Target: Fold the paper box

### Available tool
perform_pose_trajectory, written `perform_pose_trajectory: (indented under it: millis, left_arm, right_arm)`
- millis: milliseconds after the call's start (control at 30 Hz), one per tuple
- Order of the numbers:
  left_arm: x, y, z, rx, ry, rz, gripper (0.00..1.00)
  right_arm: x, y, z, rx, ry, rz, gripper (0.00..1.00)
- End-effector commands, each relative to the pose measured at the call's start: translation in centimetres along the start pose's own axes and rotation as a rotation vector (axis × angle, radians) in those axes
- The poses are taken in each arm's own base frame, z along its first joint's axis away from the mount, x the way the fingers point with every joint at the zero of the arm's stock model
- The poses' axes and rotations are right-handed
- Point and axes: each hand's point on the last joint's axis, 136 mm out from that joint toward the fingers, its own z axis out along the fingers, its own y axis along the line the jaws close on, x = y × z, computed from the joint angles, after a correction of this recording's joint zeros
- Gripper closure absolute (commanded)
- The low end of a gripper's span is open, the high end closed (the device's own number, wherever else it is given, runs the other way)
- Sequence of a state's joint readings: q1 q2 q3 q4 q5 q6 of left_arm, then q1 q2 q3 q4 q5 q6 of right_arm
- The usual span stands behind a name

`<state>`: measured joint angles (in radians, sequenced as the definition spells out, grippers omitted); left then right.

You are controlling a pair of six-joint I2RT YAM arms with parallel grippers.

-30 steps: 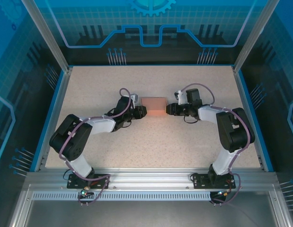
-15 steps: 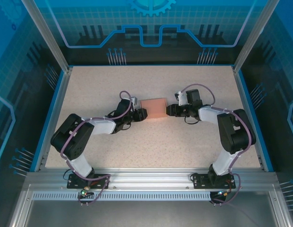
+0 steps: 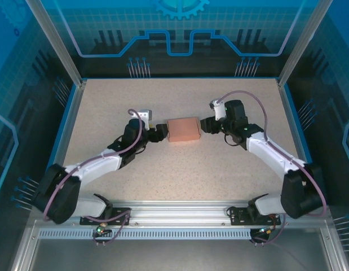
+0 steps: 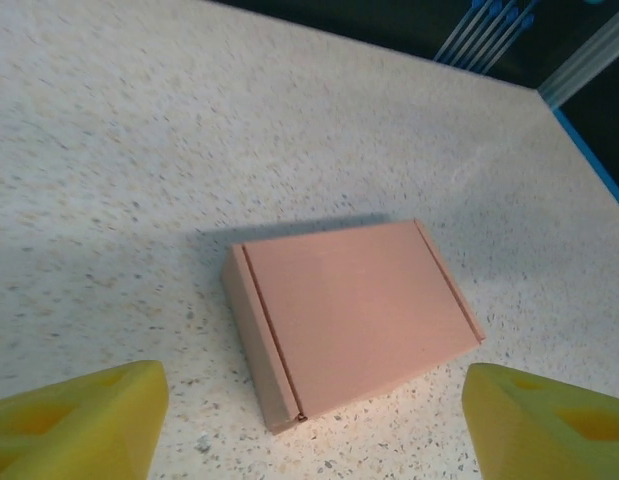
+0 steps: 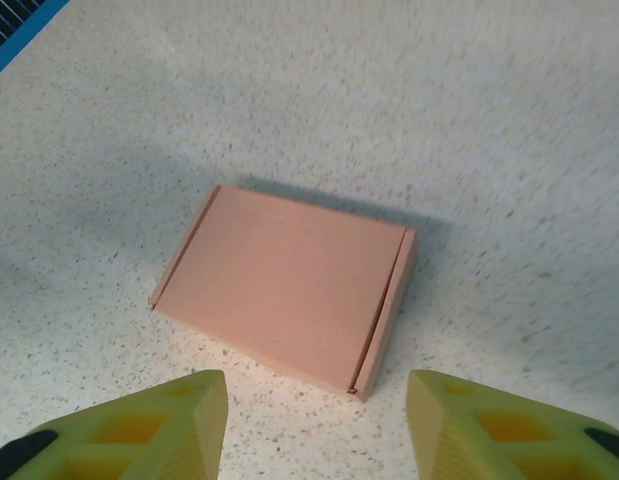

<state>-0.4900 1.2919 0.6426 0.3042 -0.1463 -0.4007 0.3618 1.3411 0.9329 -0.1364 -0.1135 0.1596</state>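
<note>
My left gripper & right gripper both w/ jaws apart, just off paper box end edges (bare table all round).

Arms black-white, purple cables — claw fingers yellow, hollow-celled.

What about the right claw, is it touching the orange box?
Apart. In the right wrist view, speckled table shows between the paper box and both yellow fingers of the right gripper.
</note>
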Motion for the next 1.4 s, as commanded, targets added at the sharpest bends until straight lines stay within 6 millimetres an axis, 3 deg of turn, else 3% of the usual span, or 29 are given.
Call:
perform_pose_trajectory:
  millis: [0,167,300,667,733,900,1133,1367]
  left_arm:
    - [-1.3,2.0,-2.7,-0.11,-0.07,0.076,0.15]
    - [-3.8,3.5,-6.6,-0.195,-0.208,0.092,0.01]
    - [-4.7,5.0,-9.0,-0.276,-0.26,0.119,0.01]
    - [-7.1,9.8,-13.4,-0.511,-0.388,0.23,0.01]
    - [-7.4,11.0,-13.6,-0.549,-0.399,0.24,0.01]
    - [-6.8,13.4,-12.3,-0.553,-0.386,0.25,0.01]
    - [-4.3,17.8,-8.3,-0.555,-0.269,0.187,0.01]
    - [-3.6,18.8,-5.8,-0.469,-0.31,0.168,0.01]
  right_arm:
    - [-1.9,-1.2,-2.7,0.146,-0.05,-0.104,0.38]
    - [-3.0,-2.2,-5.3,0.246,-0.106,-0.155,0.17]
    - [-3.0,-3.3,-6.3,0.307,-0.123,-0.165,0.01]
    - [-2.5,-7.8,-6.7,0.497,-0.139,-0.088,0.0]
    - [-0.8,-8.9,-6.1,0.537,-0.101,-0.091,0.0]
    - [1.4,-10.9,-4.9,0.609,-0.071,-0.114,0.0]
    - [3.6,-12.5,-2.5,0.589,-0.127,-0.12,0.0]
    - [5.5,-14.4,-0.9,0.594,-0.117,-0.091,0.0]
